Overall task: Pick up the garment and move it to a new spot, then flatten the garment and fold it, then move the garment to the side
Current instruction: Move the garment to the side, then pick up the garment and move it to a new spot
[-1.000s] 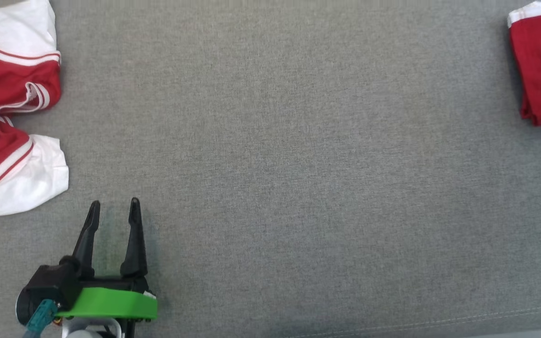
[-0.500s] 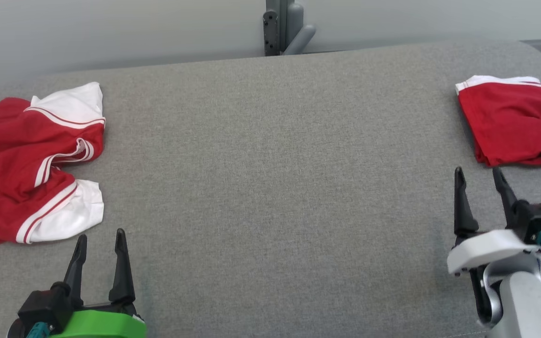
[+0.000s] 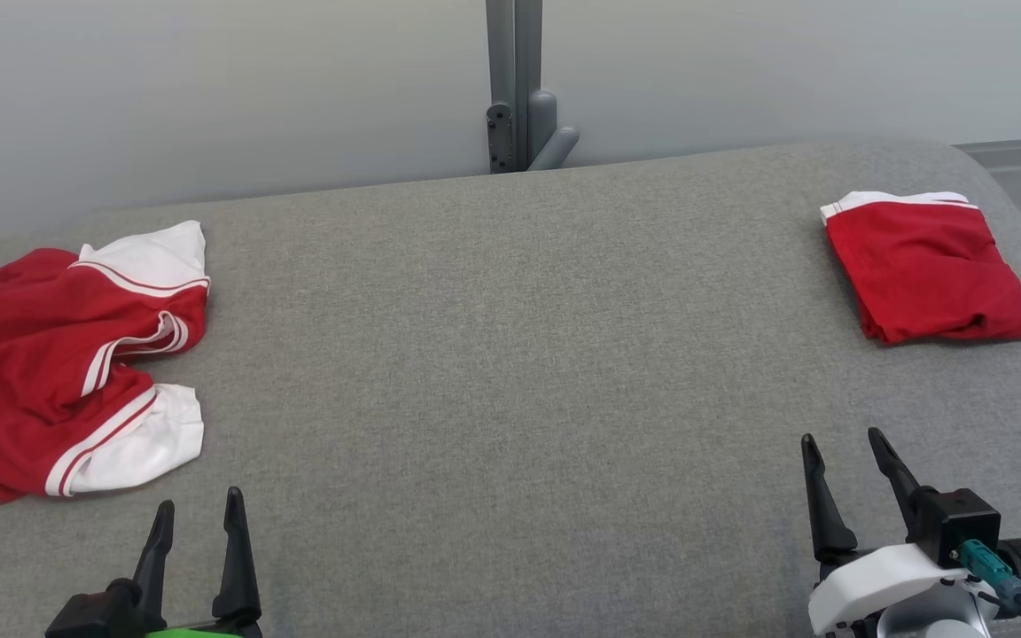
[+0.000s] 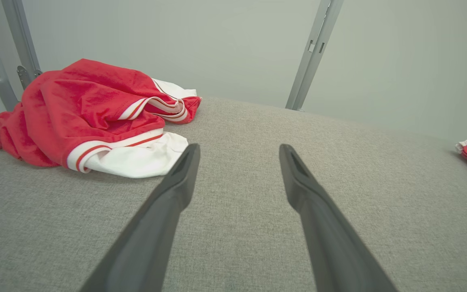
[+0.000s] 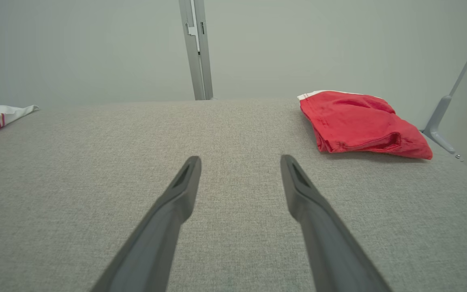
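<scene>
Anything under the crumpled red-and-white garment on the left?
The crumpled garment lies directly on the grey padded surface; nothing pokes out along its edges. What its folds cover is hidden, so I can't rule out something small beneath.

A red garment (image 3: 50,372) with white sleeve ends and thin stripes lies crumpled in a loose heap at the left end of the grey padded table (image 3: 510,354). A second red garment (image 3: 927,270), folded into a neat rectangle with a white band on its far side, lies flat near the table's far right corner.
</scene>
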Available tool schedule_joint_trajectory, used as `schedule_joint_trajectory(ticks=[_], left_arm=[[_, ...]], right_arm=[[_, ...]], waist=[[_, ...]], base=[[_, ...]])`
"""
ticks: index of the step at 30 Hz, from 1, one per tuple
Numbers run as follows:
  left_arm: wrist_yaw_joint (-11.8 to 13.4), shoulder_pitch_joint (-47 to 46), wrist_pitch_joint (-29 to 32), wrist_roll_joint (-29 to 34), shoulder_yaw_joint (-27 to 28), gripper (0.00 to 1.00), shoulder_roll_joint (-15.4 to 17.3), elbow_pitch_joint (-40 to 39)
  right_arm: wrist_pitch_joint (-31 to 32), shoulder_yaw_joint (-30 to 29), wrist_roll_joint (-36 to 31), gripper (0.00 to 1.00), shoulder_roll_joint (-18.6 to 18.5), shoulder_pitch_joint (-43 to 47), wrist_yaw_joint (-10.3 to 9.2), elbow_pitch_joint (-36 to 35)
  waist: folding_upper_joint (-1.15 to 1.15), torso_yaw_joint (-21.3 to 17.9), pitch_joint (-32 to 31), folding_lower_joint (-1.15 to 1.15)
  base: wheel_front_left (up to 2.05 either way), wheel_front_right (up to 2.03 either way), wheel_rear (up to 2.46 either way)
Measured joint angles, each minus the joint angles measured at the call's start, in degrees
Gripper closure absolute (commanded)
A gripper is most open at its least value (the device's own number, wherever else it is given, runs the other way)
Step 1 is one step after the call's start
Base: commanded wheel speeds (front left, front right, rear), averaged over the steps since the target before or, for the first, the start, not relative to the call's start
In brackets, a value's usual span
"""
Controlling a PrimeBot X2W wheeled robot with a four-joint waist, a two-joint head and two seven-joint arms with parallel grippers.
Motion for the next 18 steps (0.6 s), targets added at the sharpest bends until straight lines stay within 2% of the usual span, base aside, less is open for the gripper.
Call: schedule_joint_trajectory(ticks=[12,18], left_arm=[[0.0,0.2,0.0,-0.1,-0.1,0.0,0.0,0.6],[0.0,0.1,0.0,-0.1,-0.6,0.0,0.0,1.1]], right_arm=[[0.0,0.3,0.2,0.0,0.0,0.2,0.0,-0.6],[0.0,0.2,0.1,0.0,0.0,0.6,0.0,-0.9]], waist=[[0.0,-0.5,-0.3,0.0],[0.0,1.1,-0.2,0.0]], base=[[0.0,0.0,0.0],[0.0,0.0,0.0]])
